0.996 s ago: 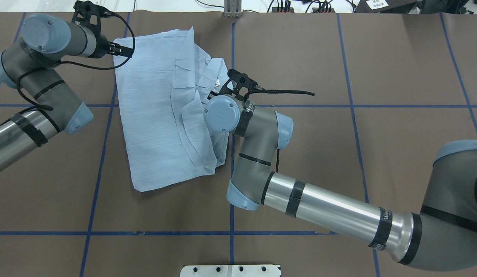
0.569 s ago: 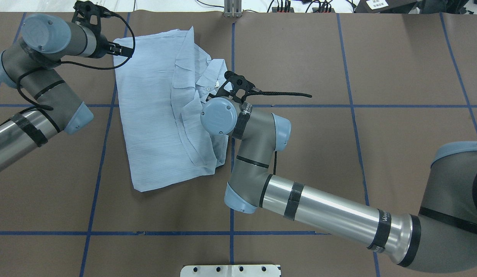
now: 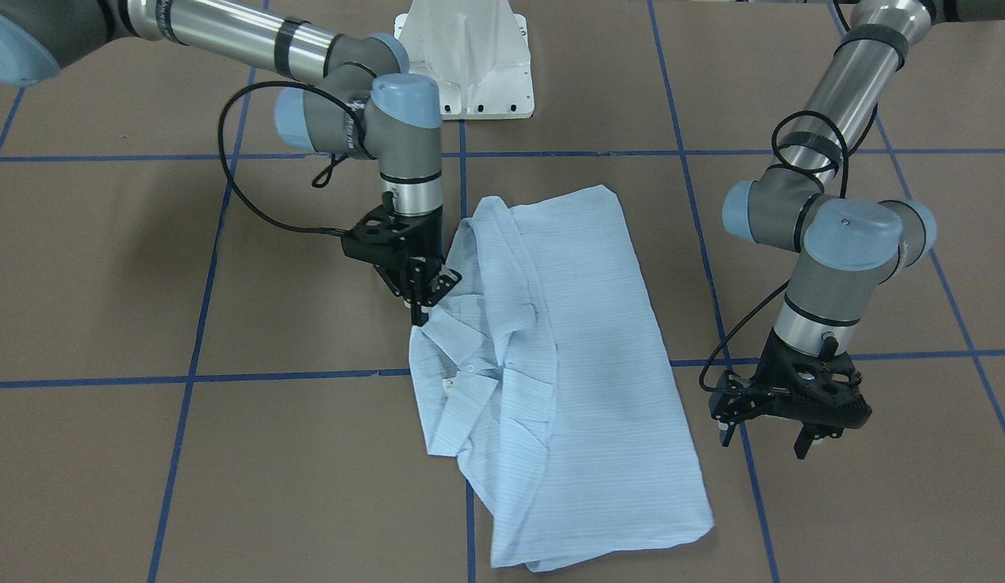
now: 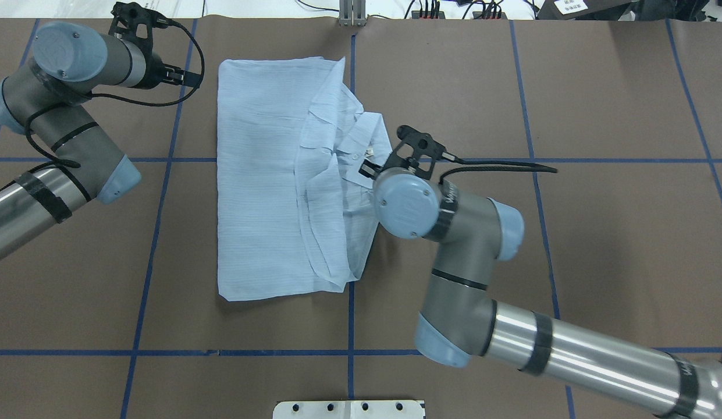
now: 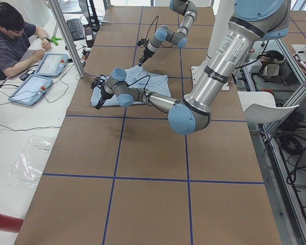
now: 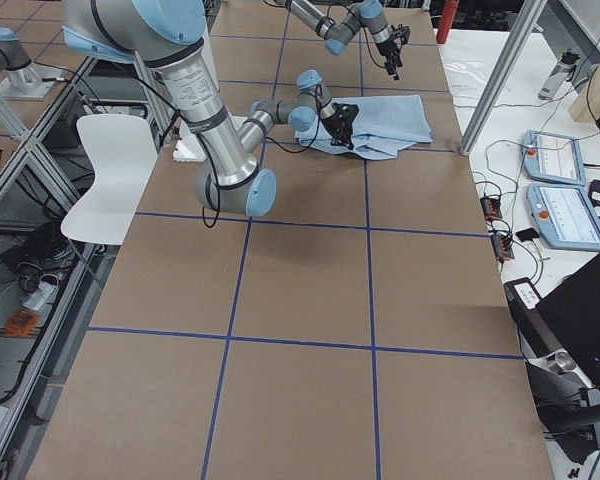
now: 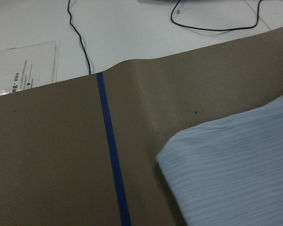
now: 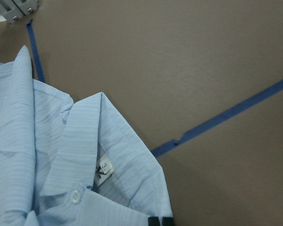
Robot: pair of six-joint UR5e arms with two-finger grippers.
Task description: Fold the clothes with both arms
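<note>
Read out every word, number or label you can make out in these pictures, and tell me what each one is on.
"3": on the white neck tag inside the collar of the shirt; the dark mark beside it is unreadable.
Printed lines on the clear plastic sleeve: too blurred to read.
Lettering near the wrist of the right arm: too small to read.
</note>
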